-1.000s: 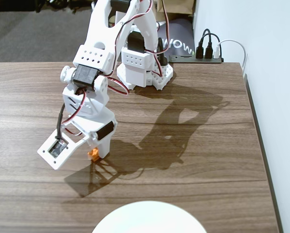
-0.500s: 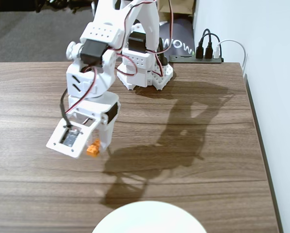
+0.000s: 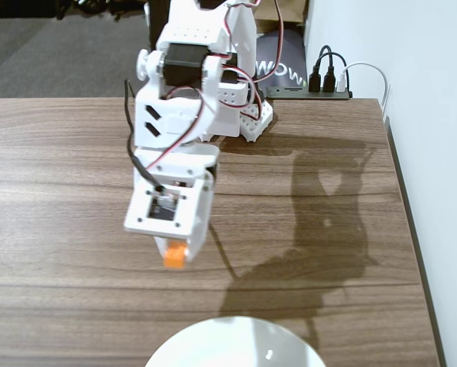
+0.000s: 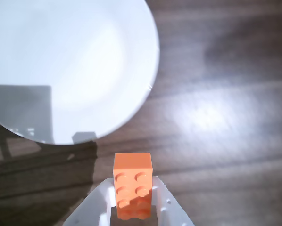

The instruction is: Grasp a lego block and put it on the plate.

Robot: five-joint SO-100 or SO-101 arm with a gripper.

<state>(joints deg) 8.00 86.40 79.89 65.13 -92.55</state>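
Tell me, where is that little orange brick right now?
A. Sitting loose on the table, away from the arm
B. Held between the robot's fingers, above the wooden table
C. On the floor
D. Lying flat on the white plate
B. In the wrist view the lego block sits clamped in the gripper, over bare wood and short of the plate; the fixed view shows it carried under the arm.

The arm (image 3: 190, 115) is white moulded plastic with black servo blocks set into it, red, white and black cables looping over them. Above the jaws, a square screwed faceplate frames a dark recess. The gripper (image 4: 134, 207) has pale, translucent-white fingers (image 4: 167, 205).
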